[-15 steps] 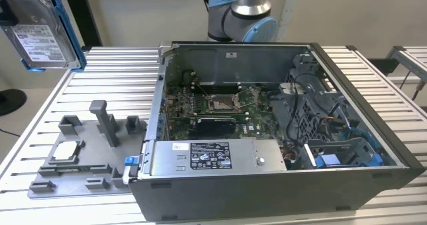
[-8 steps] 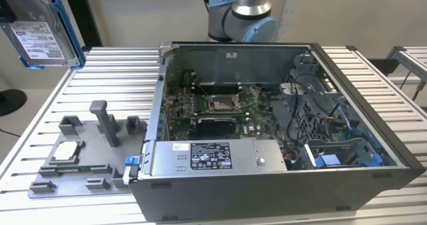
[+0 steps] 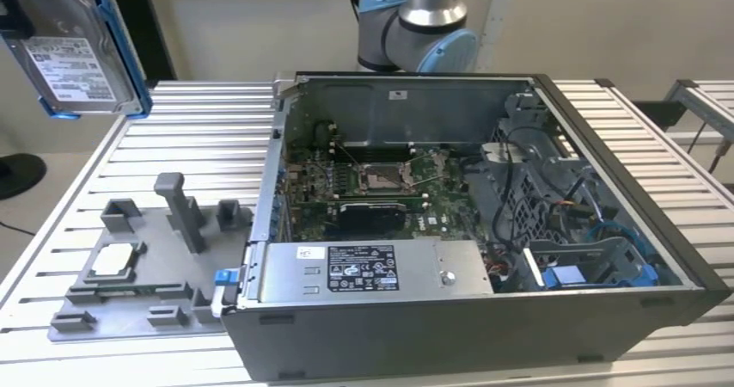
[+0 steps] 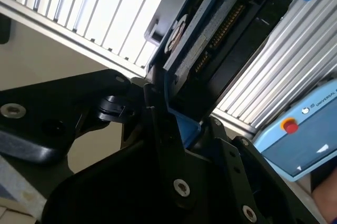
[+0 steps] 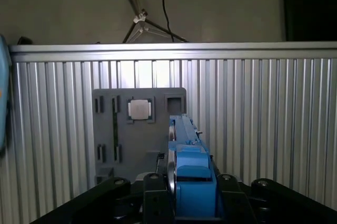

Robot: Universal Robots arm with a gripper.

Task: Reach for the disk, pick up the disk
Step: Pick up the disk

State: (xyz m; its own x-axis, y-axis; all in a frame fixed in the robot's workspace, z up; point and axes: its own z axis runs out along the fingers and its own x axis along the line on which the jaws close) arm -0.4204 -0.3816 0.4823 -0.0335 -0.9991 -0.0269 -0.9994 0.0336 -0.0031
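The disk is a flat silver hard drive with a white label and blue side rails. It hangs high above the table's far corner at the exterior view's left, label facing the camera. In the first wrist view the disk shows edge-on, its blue rail between the black fingers of my gripper. In the second wrist view the disk shows its connector pins, and my gripper is shut on its blue rail end. The disk touches neither the table nor the fixture.
An open computer case takes up the table's middle, with a grey labelled box inside its front. A grey fixture plate holding a small square chip lies at the exterior view's left. The arm's base stands behind the case.
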